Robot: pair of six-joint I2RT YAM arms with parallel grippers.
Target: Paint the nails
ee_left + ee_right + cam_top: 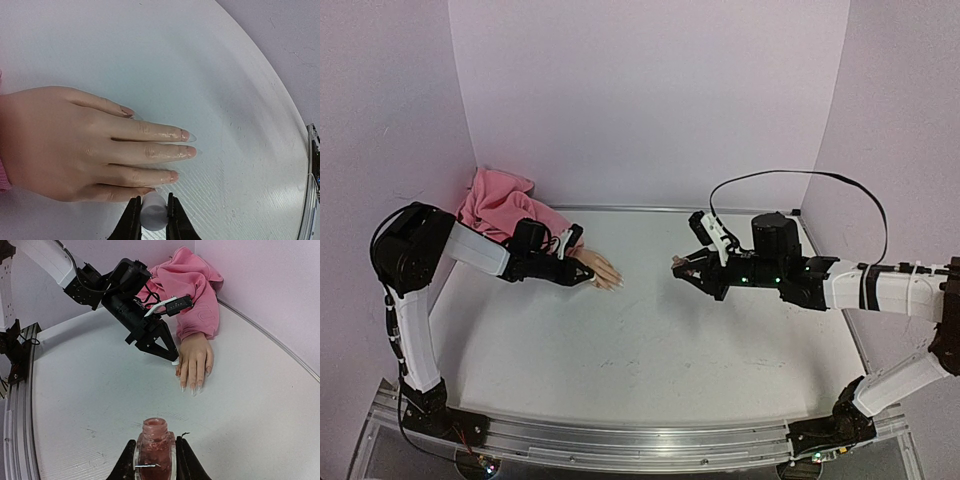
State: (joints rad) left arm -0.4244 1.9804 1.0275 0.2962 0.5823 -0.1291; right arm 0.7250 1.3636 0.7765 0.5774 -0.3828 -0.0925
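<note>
Centre-left: left gripper (595,283) angled down, clamped on white cap (153,212) beside nails (185,134). Centre-right: right gripper (677,267) near level, clasping open polish bottle (155,440).

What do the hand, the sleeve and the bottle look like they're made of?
The hand looks like soft plastic or silicone: smooth, flesh-coloured, glossy on the fingers. The sleeve is pink fabric, matte and creased. The bottle looks like clear glass, possibly plastic, with pinkish polish showing through.
</note>
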